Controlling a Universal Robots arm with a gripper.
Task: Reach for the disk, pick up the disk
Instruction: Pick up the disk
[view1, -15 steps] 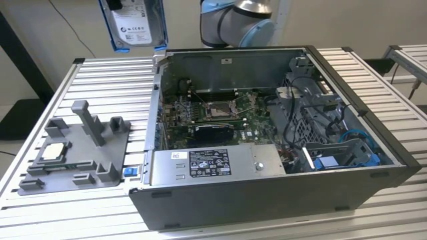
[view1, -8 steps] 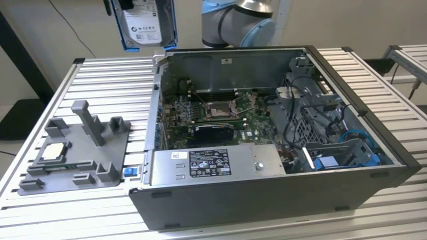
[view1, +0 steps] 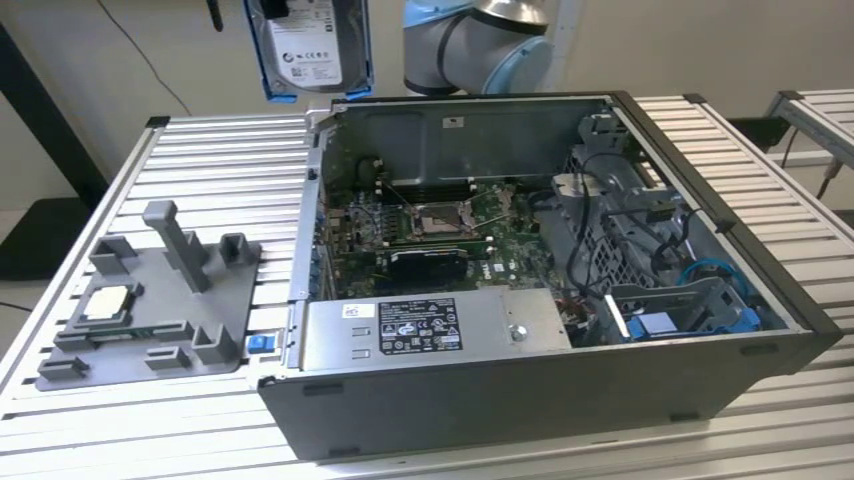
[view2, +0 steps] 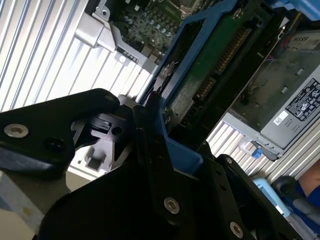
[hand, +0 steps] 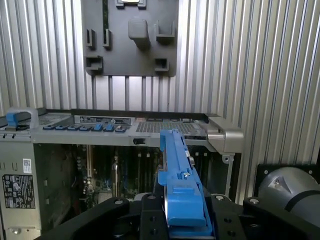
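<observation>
The claw (hand: 183, 202) is clamped shut on the disk (view1: 314, 50), gripping its blue rail. In the exterior view the disk hangs upright at 11 o'clock above the open computer case (view1: 534, 400).

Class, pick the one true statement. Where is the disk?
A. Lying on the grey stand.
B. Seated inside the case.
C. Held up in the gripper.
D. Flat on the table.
C: in the exterior view the disk hangs in the air, higher than the case, and in the first wrist view its blue rail is clamped in the gripper.
</observation>
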